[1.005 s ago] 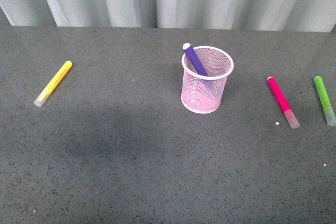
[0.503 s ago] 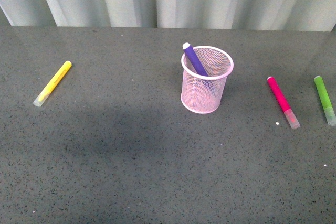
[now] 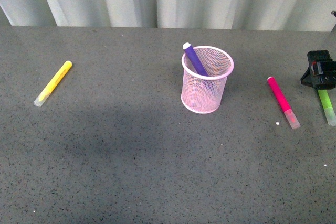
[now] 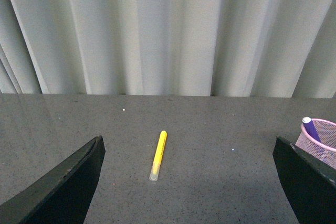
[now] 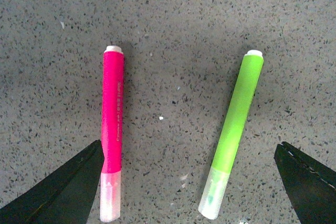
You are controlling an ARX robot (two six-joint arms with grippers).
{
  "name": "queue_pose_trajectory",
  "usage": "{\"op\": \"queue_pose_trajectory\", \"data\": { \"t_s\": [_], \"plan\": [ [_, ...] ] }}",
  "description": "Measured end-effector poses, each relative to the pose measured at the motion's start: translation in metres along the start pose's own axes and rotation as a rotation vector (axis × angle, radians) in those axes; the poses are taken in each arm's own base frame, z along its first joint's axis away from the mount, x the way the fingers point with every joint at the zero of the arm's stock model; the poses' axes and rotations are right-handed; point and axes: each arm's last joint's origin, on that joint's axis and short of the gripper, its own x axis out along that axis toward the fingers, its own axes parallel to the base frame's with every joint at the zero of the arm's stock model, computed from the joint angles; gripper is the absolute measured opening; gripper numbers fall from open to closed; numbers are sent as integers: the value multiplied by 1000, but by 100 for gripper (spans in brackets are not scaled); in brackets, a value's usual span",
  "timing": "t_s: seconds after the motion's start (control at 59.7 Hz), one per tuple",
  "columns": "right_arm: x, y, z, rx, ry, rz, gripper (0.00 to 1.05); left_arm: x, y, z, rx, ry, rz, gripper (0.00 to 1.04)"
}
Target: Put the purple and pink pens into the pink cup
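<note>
The purple pen (image 3: 195,59) sits in the pink cup (image 3: 207,80). The pink pen (image 3: 282,102) lies right of it. The left gripper (image 4: 187,140) and right gripper (image 5: 188,144) fingers are apart.

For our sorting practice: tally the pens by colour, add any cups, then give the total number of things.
Purple pen: 1
Pink pen: 1
Yellow pen: 1
Green pen: 1
Pink mesh cup: 1
Total: 5

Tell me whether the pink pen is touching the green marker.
Apart. The right wrist view shows a clear strip of bare table between the pink pen and the green marker.
</note>
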Motion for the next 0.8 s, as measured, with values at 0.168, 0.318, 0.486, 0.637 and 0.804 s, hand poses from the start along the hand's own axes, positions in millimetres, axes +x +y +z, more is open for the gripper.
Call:
{"op": "queue_pose_trajectory", "data": {
  "t_s": [0.168, 0.318, 0.486, 0.637, 0.804],
  "plan": [
    [4, 5, 8, 3, -3, 11, 98, 0, 0, 0, 0, 0, 0, 98],
    [12, 11, 13, 4, 5, 21, 98, 0, 0, 0, 0, 0, 0, 98],
    [24, 19, 17, 12, 16, 34, 98, 0, 0, 0, 0, 0, 0, 98],
    [33, 30, 16, 5, 28, 52, 98, 0, 0, 0, 0, 0, 0, 98],
    [43, 44, 15, 3, 23, 81, 98, 0, 0, 0, 0, 0, 0, 98]
  ]
}}
